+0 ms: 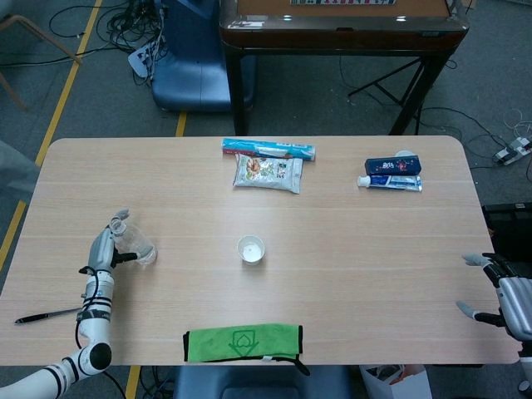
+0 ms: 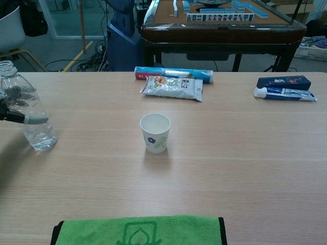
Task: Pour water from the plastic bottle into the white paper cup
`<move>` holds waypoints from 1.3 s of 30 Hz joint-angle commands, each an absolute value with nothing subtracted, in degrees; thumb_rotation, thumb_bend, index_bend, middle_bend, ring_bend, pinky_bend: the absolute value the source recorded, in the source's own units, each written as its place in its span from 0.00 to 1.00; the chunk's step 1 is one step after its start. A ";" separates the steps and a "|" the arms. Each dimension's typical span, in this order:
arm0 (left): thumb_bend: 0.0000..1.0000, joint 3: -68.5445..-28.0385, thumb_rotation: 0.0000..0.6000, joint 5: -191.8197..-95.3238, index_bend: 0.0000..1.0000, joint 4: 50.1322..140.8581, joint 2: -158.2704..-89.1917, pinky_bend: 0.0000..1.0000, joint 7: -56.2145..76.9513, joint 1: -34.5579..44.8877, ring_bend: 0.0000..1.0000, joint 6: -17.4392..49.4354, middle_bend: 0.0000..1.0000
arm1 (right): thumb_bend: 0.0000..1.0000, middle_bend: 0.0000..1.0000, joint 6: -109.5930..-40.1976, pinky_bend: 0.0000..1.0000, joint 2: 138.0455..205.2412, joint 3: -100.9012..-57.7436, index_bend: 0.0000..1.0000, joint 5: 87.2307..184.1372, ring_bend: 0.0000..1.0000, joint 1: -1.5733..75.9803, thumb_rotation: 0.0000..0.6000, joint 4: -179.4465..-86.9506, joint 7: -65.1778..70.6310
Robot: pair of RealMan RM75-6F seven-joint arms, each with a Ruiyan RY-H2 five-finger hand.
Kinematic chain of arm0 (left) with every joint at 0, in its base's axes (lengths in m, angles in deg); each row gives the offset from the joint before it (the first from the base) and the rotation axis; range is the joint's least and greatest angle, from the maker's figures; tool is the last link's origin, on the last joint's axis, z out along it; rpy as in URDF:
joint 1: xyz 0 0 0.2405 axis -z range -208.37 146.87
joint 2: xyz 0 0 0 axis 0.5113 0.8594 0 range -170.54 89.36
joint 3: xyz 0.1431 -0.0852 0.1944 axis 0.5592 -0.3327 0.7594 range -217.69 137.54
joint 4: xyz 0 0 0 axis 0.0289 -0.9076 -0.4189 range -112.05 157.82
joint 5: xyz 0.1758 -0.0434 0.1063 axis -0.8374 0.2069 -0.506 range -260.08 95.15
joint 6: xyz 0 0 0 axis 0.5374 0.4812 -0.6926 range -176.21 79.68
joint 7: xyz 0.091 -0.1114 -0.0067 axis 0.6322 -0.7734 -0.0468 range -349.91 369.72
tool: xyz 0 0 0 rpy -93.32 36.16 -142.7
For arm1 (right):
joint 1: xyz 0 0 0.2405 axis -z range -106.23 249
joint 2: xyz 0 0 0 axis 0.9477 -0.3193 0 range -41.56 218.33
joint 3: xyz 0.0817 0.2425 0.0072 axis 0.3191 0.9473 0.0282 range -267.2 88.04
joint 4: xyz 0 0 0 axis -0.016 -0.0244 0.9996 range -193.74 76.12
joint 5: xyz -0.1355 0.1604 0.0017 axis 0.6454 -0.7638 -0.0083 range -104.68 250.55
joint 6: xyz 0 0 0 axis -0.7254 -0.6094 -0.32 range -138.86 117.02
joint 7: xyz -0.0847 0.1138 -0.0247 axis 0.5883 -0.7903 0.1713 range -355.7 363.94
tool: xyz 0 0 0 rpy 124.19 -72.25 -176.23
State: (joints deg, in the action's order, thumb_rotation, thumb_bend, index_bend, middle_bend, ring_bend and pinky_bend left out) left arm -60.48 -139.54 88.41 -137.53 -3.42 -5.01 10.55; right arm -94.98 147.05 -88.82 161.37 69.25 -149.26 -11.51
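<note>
A white paper cup (image 1: 250,248) (image 2: 155,132) with a small flower print stands upright and open in the middle of the table. The clear plastic bottle (image 1: 135,246) (image 2: 30,117) is upright at the table's left side, uncapped, with a little water at the bottom. Its base is at or just above the tabletop. My left hand (image 1: 101,249) grips the bottle from its left side; in the chest view a finger (image 2: 31,120) crosses its front. The bottle is well to the left of the cup. My right hand (image 1: 503,291) is held open above the table's right edge, holding nothing.
A green cloth (image 1: 242,342) (image 2: 138,232) lies at the front edge. A snack packet (image 1: 268,173) (image 2: 172,87) and a long wrapped pack (image 1: 268,150) lie at the back centre. A toothpaste tube (image 1: 391,182) and dark box (image 1: 392,165) lie back right. A pen (image 1: 46,315) lies front left.
</note>
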 commanded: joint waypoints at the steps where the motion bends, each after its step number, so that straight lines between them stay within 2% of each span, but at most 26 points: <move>1: 0.02 -60.60 1.00 -138.18 0.05 90.15 -136.60 0.18 -1.97 -5.39 0.09 10.21 0.08 | 0.08 0.31 -94.86 0.34 147.11 -88.87 0.26 161.39 0.18 69.21 1.00 -149.26 -11.40; 6: 0.02 -60.57 1.00 -135.63 0.00 94.07 -134.46 0.15 1.79 -5.91 0.05 10.13 0.03 | 0.08 0.31 -94.82 0.34 147.22 -88.90 0.26 161.42 0.18 69.18 1.00 -149.32 -11.04; 12: 0.01 -60.66 1.00 -134.18 0.00 96.76 -133.27 0.13 4.04 -6.29 0.04 11.17 0.02 | 0.08 0.31 -94.65 0.34 147.35 -88.97 0.26 161.46 0.18 69.12 1.00 -149.45 -10.56; 39: 0.00 -59.44 1.00 -133.35 0.00 99.95 -131.50 0.11 5.30 -7.53 0.00 12.26 0.00 | 0.08 0.31 -94.86 0.34 147.22 -89.13 0.26 161.77 0.18 69.21 1.00 -149.67 -10.47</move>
